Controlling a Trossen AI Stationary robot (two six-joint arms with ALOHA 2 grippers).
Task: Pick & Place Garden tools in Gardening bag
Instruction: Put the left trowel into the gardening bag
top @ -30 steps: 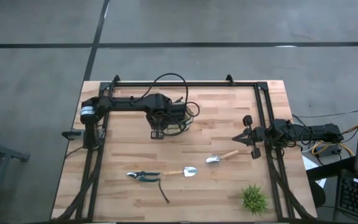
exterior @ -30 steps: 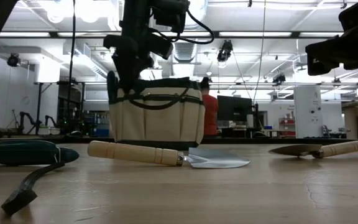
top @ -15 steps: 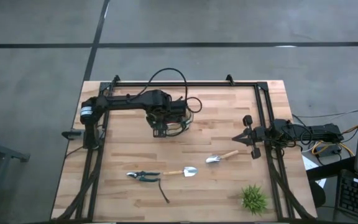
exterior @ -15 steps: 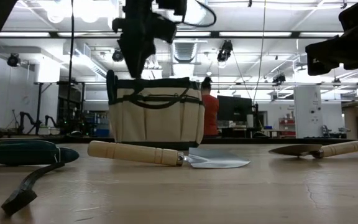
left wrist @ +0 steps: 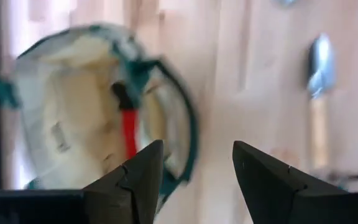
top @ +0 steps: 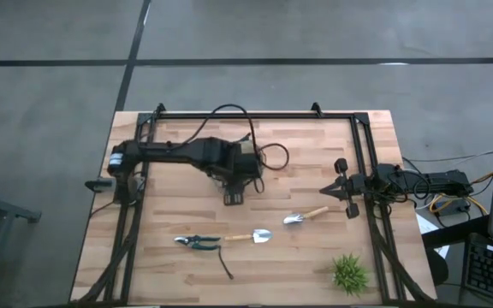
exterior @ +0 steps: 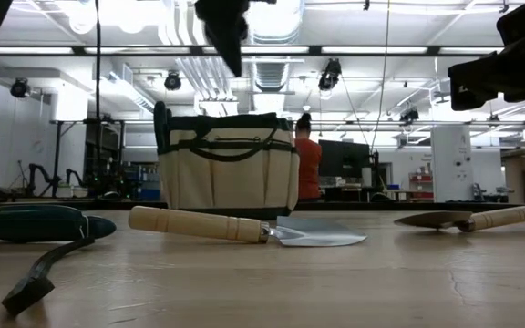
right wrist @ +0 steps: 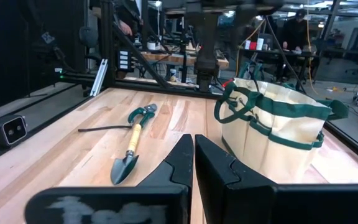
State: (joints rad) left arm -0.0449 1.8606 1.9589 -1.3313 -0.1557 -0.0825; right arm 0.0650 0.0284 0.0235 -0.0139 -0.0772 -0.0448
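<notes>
Gardening bag (exterior: 228, 162): a round tan fabric bag with dark green trim and looped handles, standing upright on the wooden table (top: 315, 248). In the high view it is largely hidden under the left arm. The left wrist view looks down into its open mouth, where a small red item (left wrist: 128, 134) lies inside.

Left gripper (top: 234, 196): raised above the table on the near side of the bag, with nothing between its fingers (left wrist: 135, 180), which stand apart. In the low view it hangs well above the bag's rim.

Right gripper (top: 329, 191): parked at the right side of the table, beside the frame. Its fingers (right wrist: 178, 163) are pressed together and carry nothing.

Tools on the table:
- First trowel (top: 251, 236), silver blade and light wooden handle, lying flat near the table's middle front.
- Second trowel (top: 305, 216), lying flat to the right of the first, near the right gripper.
- Green-handled pruners (top: 197, 242), lying just left of the first trowel's handle, with their thin dark strap lying in front of them.

A green spiky plant (top: 348, 273) stands at the front right corner.
</notes>
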